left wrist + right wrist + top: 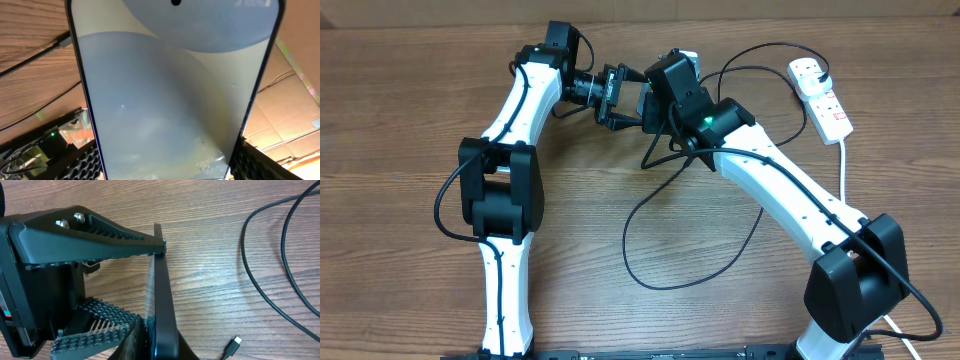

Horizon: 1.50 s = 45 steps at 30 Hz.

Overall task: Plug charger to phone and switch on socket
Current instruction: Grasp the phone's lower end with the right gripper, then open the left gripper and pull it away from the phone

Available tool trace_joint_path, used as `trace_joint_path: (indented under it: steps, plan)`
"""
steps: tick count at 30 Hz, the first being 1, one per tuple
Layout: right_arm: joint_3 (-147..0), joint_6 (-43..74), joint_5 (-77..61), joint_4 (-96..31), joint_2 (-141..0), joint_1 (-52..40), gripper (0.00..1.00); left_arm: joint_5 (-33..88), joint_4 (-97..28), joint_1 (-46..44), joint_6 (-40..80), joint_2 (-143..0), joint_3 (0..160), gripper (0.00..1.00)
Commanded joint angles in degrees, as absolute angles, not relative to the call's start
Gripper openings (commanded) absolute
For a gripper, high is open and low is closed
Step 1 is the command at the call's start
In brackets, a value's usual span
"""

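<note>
The phone (175, 90) is lifted off the table and fills the left wrist view, its pale screen facing the camera. My left gripper (167, 167) is shut across the phone's width, one ribbed pad (82, 165) on each long edge. In the right wrist view the phone (162, 295) stands edge-on, and my right gripper (160, 347) is shut on its thin body from both faces. Overhead, both grippers meet at the phone (642, 100). The charger's connector tip (235, 342) lies loose on the wood. Its black cable (650, 270) loops to a plug in the socket (825, 105).
The white power strip lies at the far right with its white cord (847, 170) running toward the front. Black cable loops (280, 255) spread over the wooden table (410, 110) right of the phone. Cardboard (295, 100) shows behind the phone.
</note>
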<state>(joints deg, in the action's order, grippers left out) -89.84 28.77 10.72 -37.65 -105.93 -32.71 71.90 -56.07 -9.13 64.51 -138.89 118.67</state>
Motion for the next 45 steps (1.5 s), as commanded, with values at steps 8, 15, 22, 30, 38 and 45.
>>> trace_joint_path:
  steps: [8,15,22,30,38,45]
  plan:
    - [-91.1,28.7,10.9,-37.5,-106.3,-32.7,0.04,73.3,-56.0,-9.1,62.5,-139.0,120.3,0.73]
    - [-91.7,28.3,11.8,-37.5,-106.3,-32.1,0.04,72.5,-52.5,-9.0,60.5,-139.0,120.3,0.78]
    - [-92.8,28.0,13.1,-38.2,-106.3,-29.7,0.04,72.1,-47.4,-8.4,57.5,-139.0,120.4,0.85]
    - [-92.8,28.1,13.0,-38.2,-105.0,-25.8,0.04,68.9,-46.5,-7.3,49.2,-137.3,122.8,0.9]
    - [-92.8,28.1,12.8,-38.1,-102.4,-24.2,0.04,45.6,-51.4,-7.3,35.8,-123.0,123.1,0.9]
    - [-92.8,28.4,4.6,-34.2,-100.3,-24.2,0.04,9.4,-60.8,-8.6,32.8,-107.7,123.1,0.87]
